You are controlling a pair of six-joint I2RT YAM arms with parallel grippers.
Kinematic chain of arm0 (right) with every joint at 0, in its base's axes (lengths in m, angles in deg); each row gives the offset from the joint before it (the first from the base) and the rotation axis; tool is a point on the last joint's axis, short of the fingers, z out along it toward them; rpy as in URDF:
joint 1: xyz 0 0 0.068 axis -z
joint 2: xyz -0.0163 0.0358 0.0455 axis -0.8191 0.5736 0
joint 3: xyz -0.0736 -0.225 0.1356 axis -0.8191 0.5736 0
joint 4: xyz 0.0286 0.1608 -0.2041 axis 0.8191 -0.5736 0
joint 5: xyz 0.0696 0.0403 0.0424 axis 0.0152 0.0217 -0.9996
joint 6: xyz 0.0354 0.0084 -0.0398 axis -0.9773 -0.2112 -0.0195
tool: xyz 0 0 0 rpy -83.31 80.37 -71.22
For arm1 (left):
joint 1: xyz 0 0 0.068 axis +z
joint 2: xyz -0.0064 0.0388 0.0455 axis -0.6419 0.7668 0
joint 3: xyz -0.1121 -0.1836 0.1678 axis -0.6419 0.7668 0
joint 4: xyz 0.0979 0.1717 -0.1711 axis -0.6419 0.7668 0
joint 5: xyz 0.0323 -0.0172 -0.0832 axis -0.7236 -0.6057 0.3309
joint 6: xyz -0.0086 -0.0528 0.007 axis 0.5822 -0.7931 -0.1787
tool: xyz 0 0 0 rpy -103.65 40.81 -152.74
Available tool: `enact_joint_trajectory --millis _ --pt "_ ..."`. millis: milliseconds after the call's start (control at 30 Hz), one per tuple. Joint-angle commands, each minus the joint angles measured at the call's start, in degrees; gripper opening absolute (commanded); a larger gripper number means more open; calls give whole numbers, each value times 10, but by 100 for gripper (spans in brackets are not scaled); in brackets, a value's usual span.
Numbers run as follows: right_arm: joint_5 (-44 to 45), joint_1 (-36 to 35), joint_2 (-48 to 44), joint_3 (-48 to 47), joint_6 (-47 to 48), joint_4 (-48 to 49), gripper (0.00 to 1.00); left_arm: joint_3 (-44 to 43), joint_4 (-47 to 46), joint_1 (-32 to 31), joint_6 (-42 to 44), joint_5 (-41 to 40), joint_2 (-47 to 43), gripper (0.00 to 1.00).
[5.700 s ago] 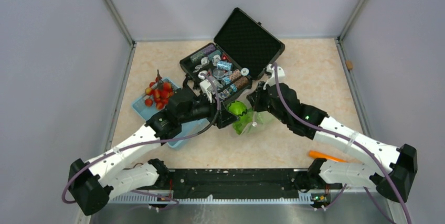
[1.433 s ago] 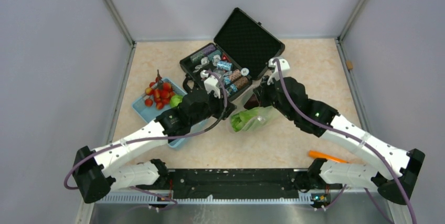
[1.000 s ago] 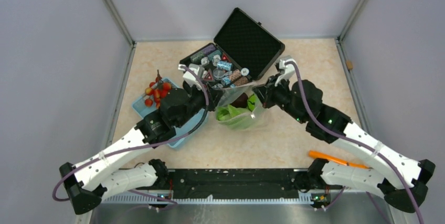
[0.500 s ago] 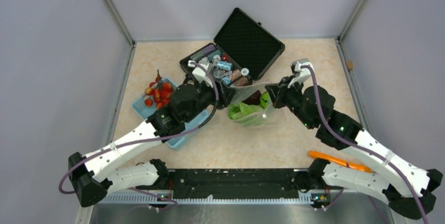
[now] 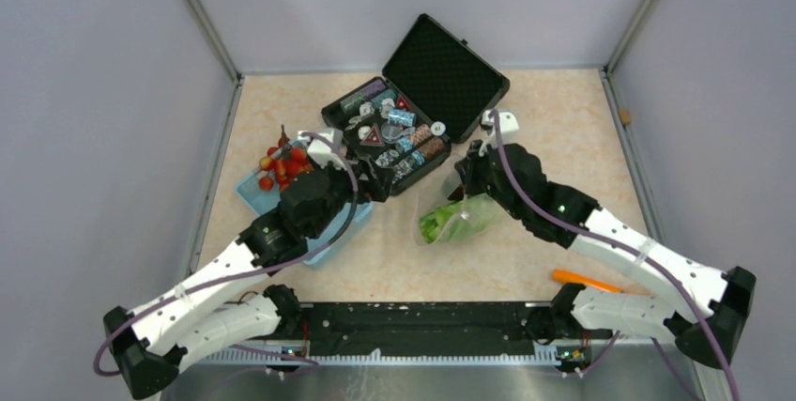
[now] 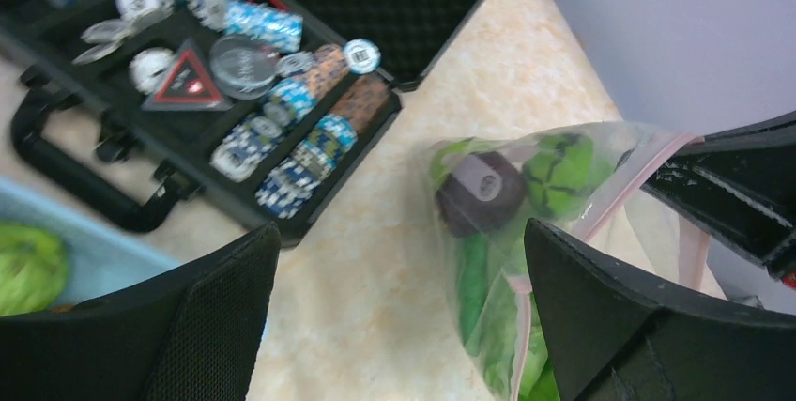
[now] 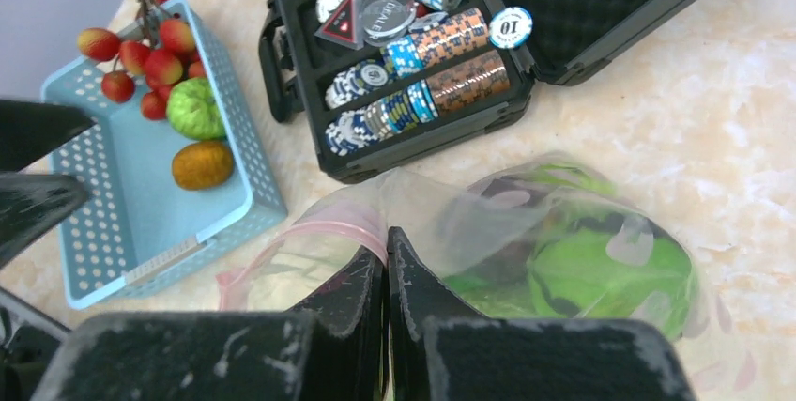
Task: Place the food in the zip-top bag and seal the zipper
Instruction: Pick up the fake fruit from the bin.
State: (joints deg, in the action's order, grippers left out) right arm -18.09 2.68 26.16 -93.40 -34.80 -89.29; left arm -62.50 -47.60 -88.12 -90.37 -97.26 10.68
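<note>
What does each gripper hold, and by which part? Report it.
The right gripper is shut on the zip-top bag, pinching its mouth at the pink zipper. The left gripper is open, holding nothing.

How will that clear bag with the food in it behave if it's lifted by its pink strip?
Likely floppy: the bag is thin crinkled film, pinched only near its pink zipper by the right gripper, so it should sag. The food bunched at its far end would probably shift and weigh that end down. The smooth film might slip.

White-shelled arms with black joints, trailing purple cables and black fingers.
</note>
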Motion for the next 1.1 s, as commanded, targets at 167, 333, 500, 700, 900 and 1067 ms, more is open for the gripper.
enact_joint_trajectory --millis 167,333,500,700,900,1067 --pt "-70 3 28 5 -34 63 0 50 135 94 -64 -62 -97 99" --pt "-72 3 12 16 -42 71 1 69 157 184 -77 -4 -95 99" --pt "-74 2 3 21 -44 70 2 54 214 225 -100 0 -40 99" --pt "-76 2 -1 18 -43 66 2 99 169 251 -124 14 -38 99" --pt "-76 2 -20 27 -46 83 3 103 180 290 -131 42 6 99" --pt "-76 3 -11 21 -45 74 3 125 152 312 -141 79 22 99"
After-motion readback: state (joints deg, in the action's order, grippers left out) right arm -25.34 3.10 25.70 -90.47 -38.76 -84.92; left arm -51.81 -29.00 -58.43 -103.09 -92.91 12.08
